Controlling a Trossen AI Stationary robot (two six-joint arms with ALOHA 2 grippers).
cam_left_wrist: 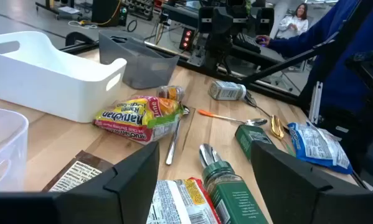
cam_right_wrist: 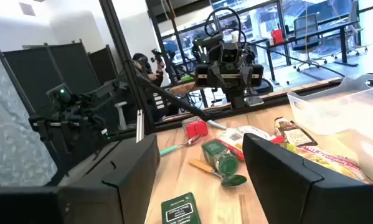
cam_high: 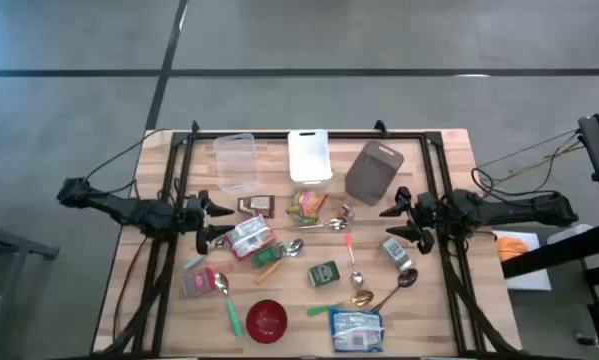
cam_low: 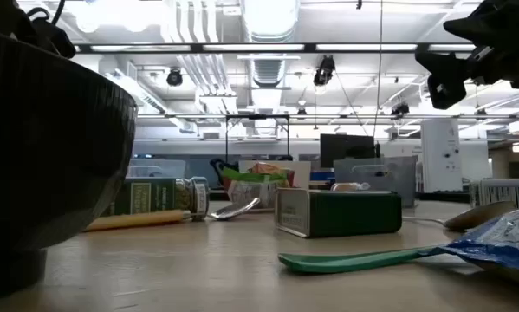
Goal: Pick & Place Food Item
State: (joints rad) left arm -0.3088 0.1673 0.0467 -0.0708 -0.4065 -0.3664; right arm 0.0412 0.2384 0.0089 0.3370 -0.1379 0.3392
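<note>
While both end effectors (left (cam_high: 225, 222), right (cam_high: 387, 223)) hover open, ramen packet (cam_high: 305, 206) lies untouched.

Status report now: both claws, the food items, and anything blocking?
Left claw open, empty, hovering at table's left side. Right claw open, empty, at right side. Ramen packet lies untouched near white bin. Spoons beside packet.

Two matte black jointed arms, left gripper (cam_high: 215, 222) and right gripper (cam_high: 397, 222) (blocky angular fingers), thin trailing cables.
</note>
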